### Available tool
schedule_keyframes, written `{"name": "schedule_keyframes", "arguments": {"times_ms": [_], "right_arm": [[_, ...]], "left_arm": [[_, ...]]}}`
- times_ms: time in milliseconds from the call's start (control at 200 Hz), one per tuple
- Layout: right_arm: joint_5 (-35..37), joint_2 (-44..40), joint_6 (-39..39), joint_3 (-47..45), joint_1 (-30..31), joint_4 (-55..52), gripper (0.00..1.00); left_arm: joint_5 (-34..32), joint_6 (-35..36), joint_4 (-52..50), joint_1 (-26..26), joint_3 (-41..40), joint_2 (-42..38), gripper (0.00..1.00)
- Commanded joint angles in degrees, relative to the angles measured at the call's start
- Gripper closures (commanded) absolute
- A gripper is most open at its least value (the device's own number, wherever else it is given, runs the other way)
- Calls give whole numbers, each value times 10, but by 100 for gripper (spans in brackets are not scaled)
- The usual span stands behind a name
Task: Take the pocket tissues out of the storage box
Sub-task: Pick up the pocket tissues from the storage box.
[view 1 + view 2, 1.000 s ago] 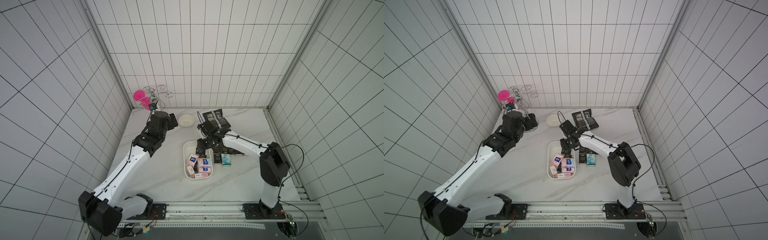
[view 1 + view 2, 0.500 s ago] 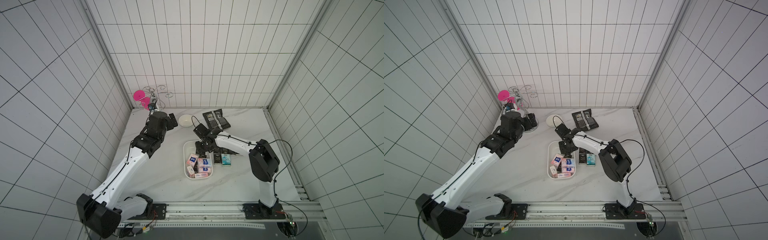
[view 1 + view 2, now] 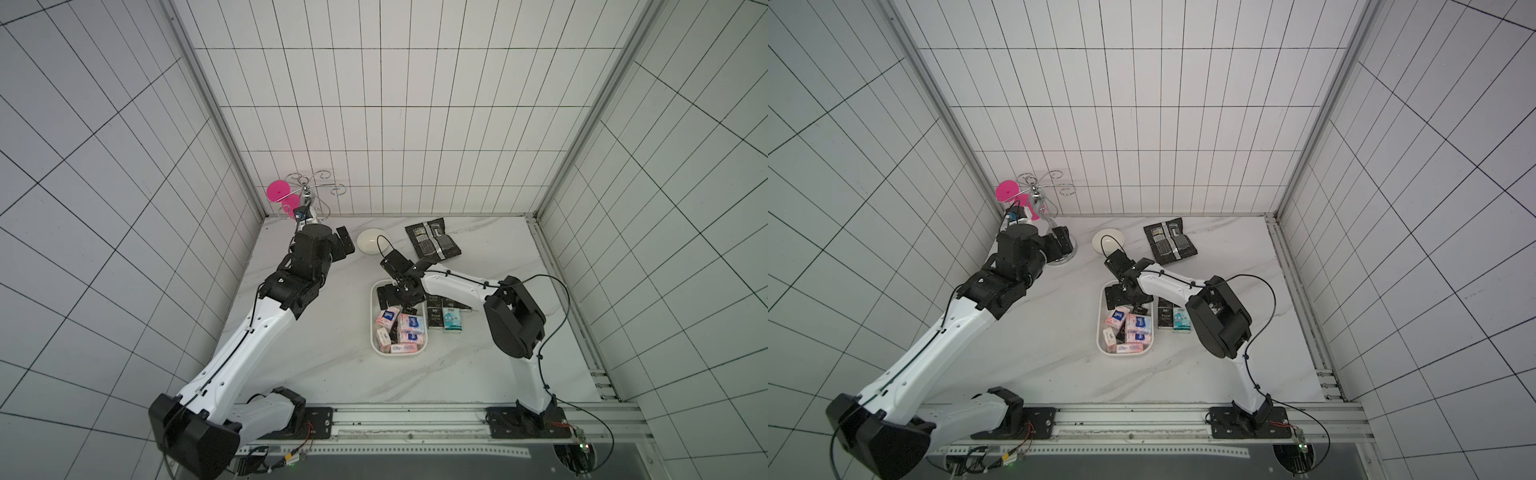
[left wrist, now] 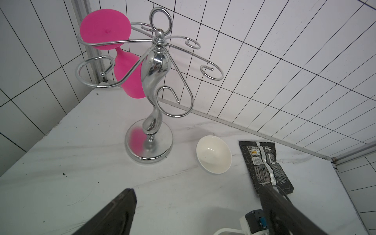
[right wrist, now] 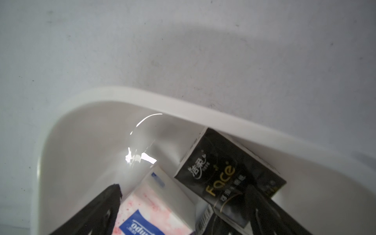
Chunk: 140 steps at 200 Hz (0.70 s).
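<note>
The storage box (image 3: 372, 332), a shallow white tray, lies mid-table in both top views (image 3: 1099, 336). Several pink-white pocket tissues (image 3: 401, 332) fill its near half. A black "Face" packet (image 5: 219, 173) and a pink-white packet (image 5: 154, 203) lie at its far end. My right gripper (image 5: 183, 195) is down in that far end (image 3: 397, 301), open, with its fingers either side of these two packets. Black packets (image 3: 434, 316) and a teal packet (image 3: 451, 323) lie on the table right of the box. My left gripper (image 4: 197, 199) hovers open and empty over the far left of the table (image 3: 343, 245).
A chrome glass rack (image 4: 152, 81) holding a pink glass (image 3: 279, 192) stands in the back left corner beside my left gripper. A small white bowl (image 3: 371, 242) and a flat black foil pouch (image 3: 433, 239) lie at the back. Tiled walls close three sides.
My right gripper has moved left across the box's far end, and its jaws have spread wide. The left arm has hardly moved.
</note>
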Motion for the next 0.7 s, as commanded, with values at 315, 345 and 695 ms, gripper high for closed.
{"name": "schedule_keyframes", "arguments": {"times_ms": [315, 345, 695], "right_arm": [[37, -41, -15, -21, 9, 6, 1], [43, -50, -17, -24, 9, 4, 1], [301, -209, -57, -91, 26, 4, 1]], "left_arm": [[-5, 0, 1, -3, 3, 3, 1], [-7, 1, 1, -3, 3, 4, 1], [-18, 10, -4, 5, 10, 4, 1]]}}
